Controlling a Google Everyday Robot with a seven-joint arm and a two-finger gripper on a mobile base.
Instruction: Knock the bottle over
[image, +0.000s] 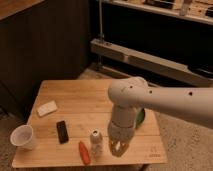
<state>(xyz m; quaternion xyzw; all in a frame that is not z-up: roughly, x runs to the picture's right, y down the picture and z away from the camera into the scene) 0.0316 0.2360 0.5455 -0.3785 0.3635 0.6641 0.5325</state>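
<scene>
While pointing down, the end effector (120, 148) hangs beside the bottle (96, 142), grip unclear.

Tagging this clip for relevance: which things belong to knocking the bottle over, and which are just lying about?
Job: bottle, upright; gripper, close beside it, image right.
Lying about: white cup, black bar, pale pad, orange carrot-like thing, green object behind the arm.

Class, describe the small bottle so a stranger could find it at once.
Find the light wooden table, then its near edge beside the robot's white end effector. The small stubby whitish-grey bottle stands upright between that end effector and an orange carrot-like thing. Unlike the open white cup, it has a pale top with a small dark opening.
</scene>
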